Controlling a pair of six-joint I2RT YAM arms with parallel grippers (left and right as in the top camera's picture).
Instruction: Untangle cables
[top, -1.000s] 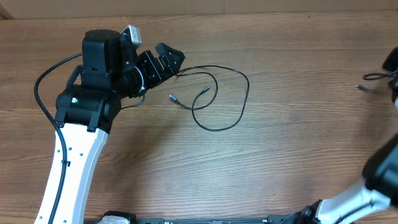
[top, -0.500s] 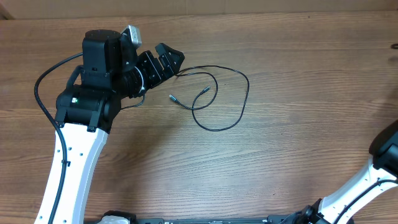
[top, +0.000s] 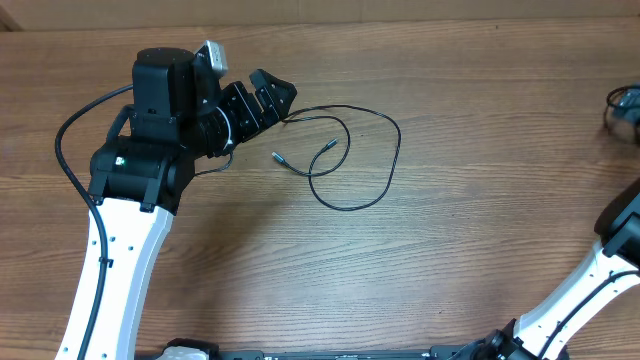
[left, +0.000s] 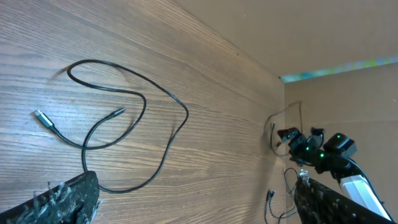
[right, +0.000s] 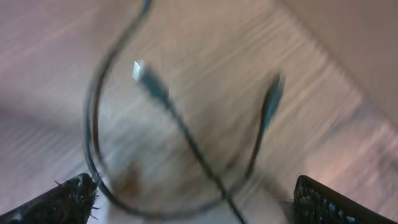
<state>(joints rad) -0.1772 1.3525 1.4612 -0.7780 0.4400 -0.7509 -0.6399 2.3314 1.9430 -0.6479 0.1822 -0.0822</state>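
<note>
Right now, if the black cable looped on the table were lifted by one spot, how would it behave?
Probably floppy: the cable lies in loose, self-crossing curves, so the rest would likely sag and trail. Likely very light, being so thin. The silvery plug tip might catch in the loop.

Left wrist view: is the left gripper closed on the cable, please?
No, the left gripper stands open and the cable lies free on the table.

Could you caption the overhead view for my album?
A thin black cable lies looped on the wooden table before the left tool, open.
</note>
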